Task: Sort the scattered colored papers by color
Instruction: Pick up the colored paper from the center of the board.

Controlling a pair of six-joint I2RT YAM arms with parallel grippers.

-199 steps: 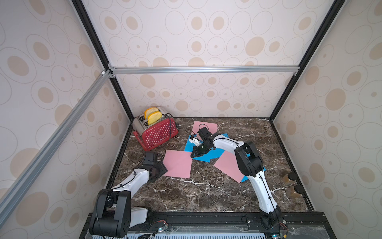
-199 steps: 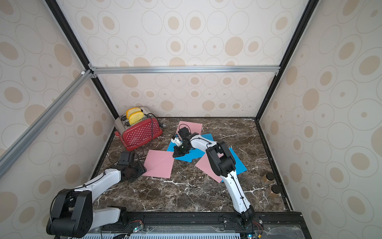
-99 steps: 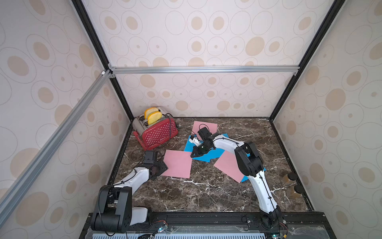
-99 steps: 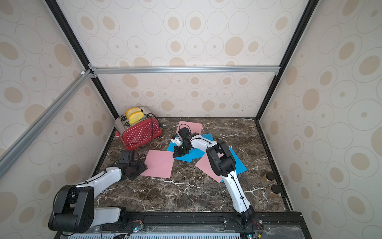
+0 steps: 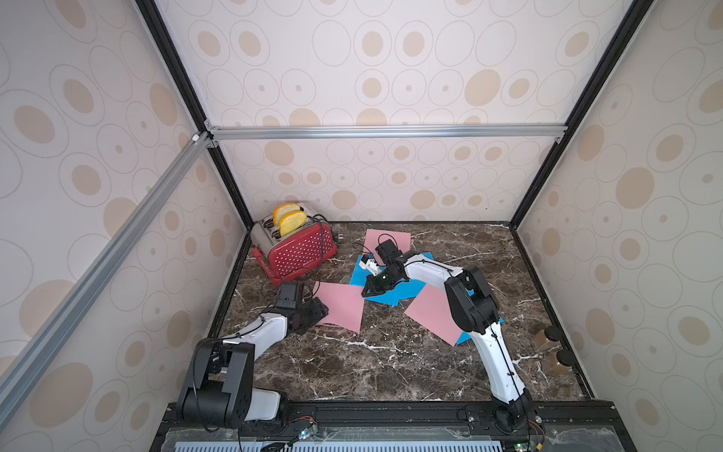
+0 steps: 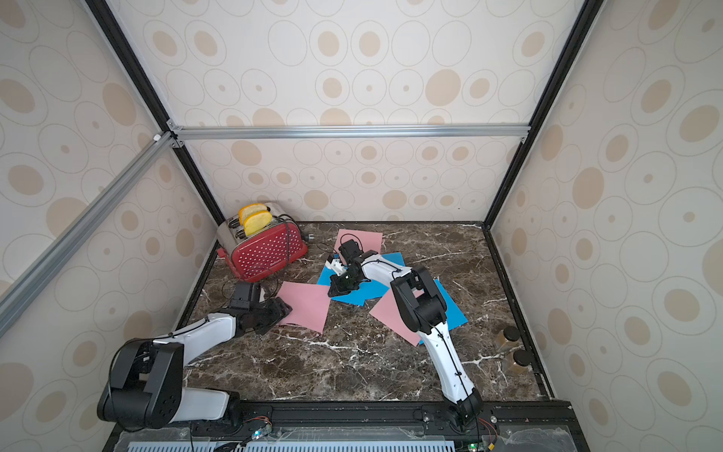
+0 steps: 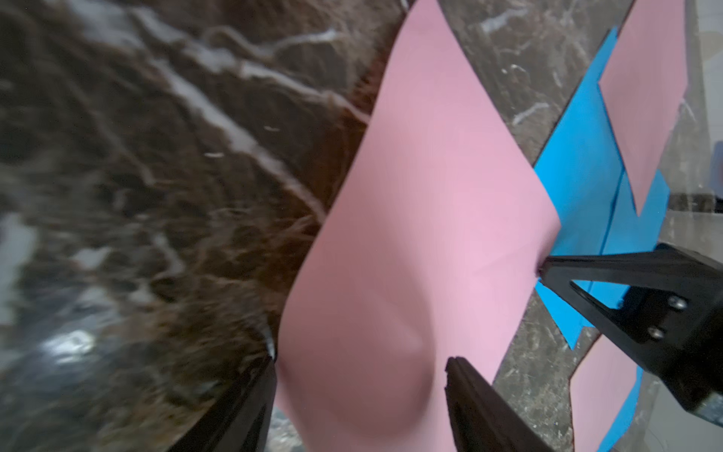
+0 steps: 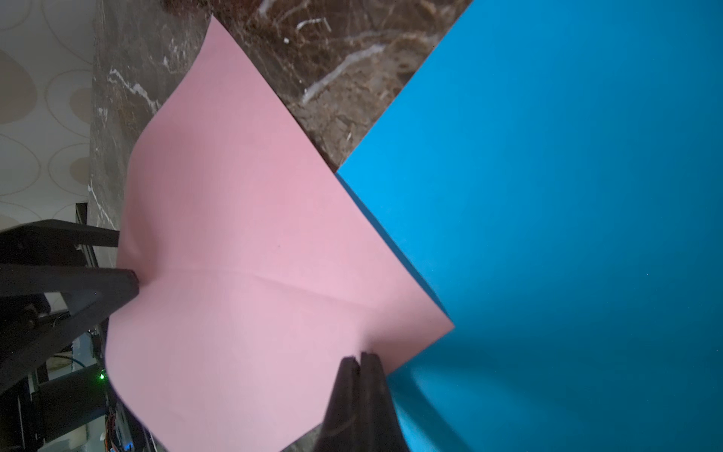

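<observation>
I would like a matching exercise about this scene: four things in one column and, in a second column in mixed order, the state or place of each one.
Things:
1. red dotted metal toaster
2. left gripper
3. right gripper
4. two brown jars with black lids

States or places:
a. shut on a corner of the leftmost pale pink paper sheet
b. holds two yellow bread slices
c. open at the same sheet's other edge
d. at the right edge of the dark marble table

Pairs: 1-b, 2-c, 3-a, 4-d.
</observation>
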